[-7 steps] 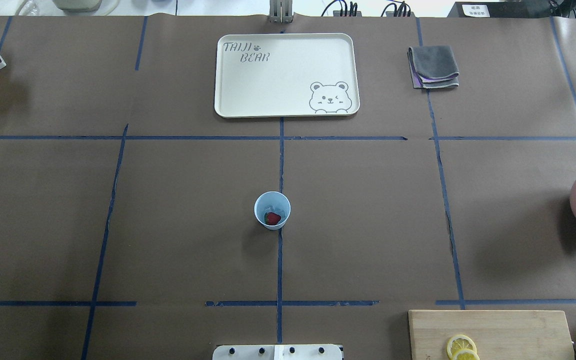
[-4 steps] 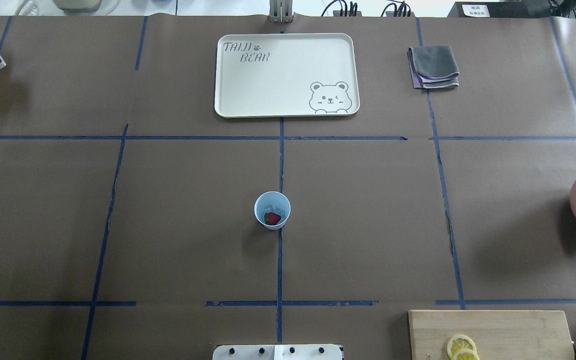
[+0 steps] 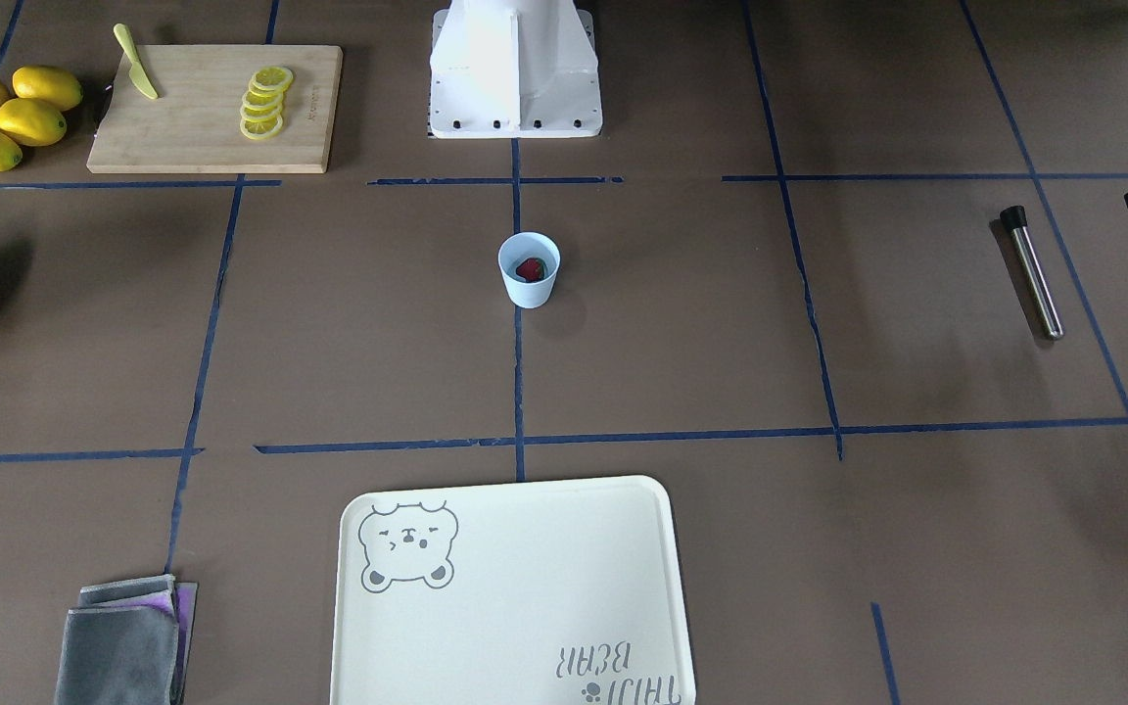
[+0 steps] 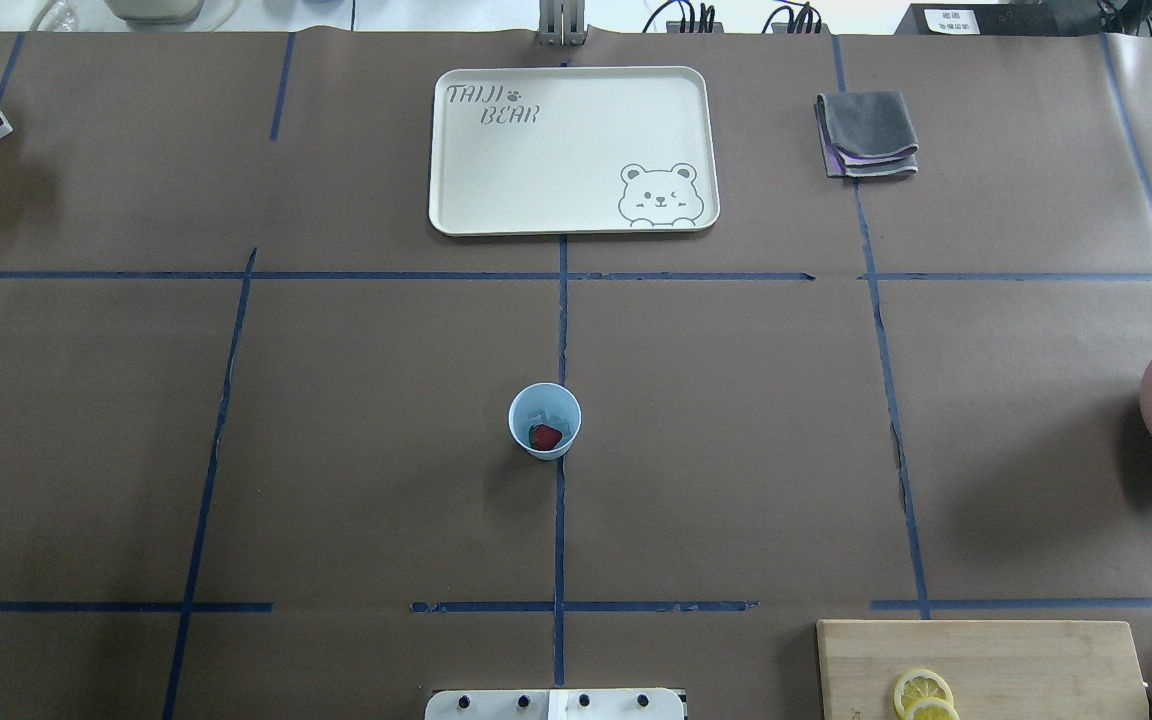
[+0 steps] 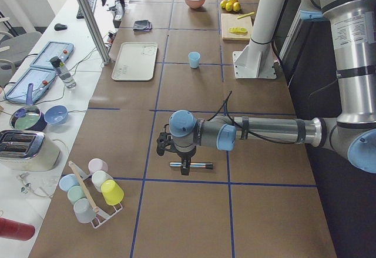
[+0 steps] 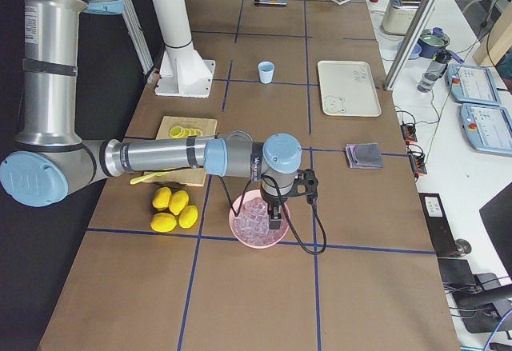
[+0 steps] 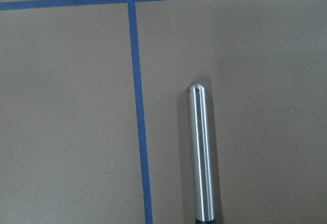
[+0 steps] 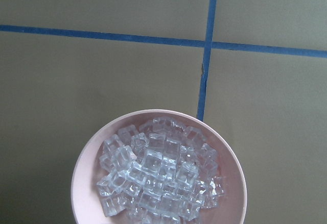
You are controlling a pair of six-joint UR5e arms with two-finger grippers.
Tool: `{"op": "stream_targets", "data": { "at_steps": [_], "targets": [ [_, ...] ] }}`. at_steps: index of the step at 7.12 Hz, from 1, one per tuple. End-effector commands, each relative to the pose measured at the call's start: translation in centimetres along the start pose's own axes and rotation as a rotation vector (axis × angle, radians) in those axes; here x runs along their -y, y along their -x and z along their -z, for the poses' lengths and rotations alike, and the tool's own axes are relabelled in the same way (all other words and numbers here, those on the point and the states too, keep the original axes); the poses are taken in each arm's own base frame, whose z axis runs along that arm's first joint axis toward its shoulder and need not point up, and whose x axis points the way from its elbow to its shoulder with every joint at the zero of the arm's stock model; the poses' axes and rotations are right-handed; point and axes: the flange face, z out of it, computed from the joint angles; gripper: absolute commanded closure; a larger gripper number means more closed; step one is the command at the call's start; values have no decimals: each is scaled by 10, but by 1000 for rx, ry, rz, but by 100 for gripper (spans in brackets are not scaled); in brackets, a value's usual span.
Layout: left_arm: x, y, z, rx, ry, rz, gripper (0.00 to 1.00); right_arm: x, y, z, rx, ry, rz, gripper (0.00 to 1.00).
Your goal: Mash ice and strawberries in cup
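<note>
So the pale-blue cup (image 4: pixel 544 420) is parked dead centre on the table, right on the middle tape line in front of the robot's base, which makes sense since either arm can get to it from there. The strawberry (image 4: pixel 545 436) is already sitting in the bottom, with a couple of whitish ice lumps (image 4: pixel 555 412) behind it, so the loading part looks done and the mashing itself hasn't started. The steel muddler (image 3: pixel 1032 271) lies flat on the table well off to the robot's left, nowhere near the cup, and the left gripper (image 5: pixel 183 167) hangs right above it in the left side view, I'd guess lining up to grab it (the left wrist camera stares straight down the rod, which fits). The right gripper (image 6: pixel 274 219) hovers over the pink bowl (image 8: pixel 158 168) of ice cubes way out on the robot's right. Honestly can't tell whether either gripper is open or closed, since they only show up in the side views. The lemons (image 3: pixel 6 116), cutting board (image 3: pixel 202 127) and bear tray (image 4: pixel 572 150) sit clear of the cup.
</note>
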Motion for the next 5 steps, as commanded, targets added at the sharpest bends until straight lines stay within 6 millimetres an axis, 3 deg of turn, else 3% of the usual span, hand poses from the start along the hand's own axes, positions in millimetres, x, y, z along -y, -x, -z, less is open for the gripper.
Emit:
{"op": "stream_targets", "data": {
  "at_steps": [1,5],
  "targets": [
    [0,0,0,-1,0,0,0,-1,0,0,1,0,-1,0],
    [0,0,0,-1,0,0,0,-4,-3,-3,1,8,-8,0]
  ]
}}
